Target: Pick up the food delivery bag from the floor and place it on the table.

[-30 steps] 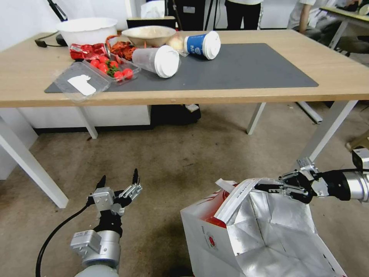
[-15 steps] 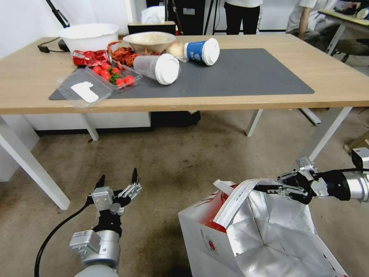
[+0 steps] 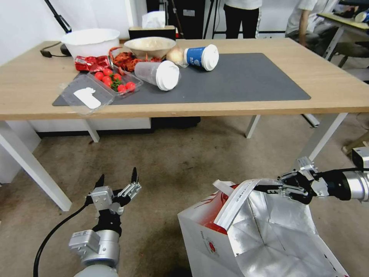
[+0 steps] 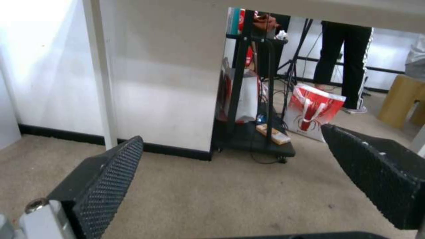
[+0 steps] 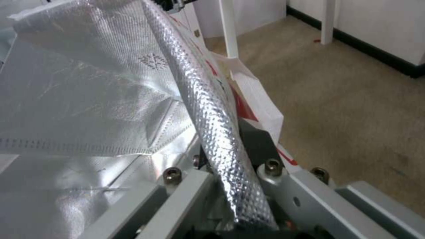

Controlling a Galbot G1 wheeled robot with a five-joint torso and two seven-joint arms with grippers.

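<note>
Left gripper black textured fingers spread wide above grey-brown floor; white metal table leg beyond.

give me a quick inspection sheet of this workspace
surface: table with grey mat, right half bare
job's things: food delivery bag open, low in front
clutter: two tipped cups, tomato tray, bowls on table's left
grippers: right gripper shut on the bag's rim; left gripper open over the floor
cables: black cable along left arm
surroundings: one person standing behind table, another seated at right
</note>
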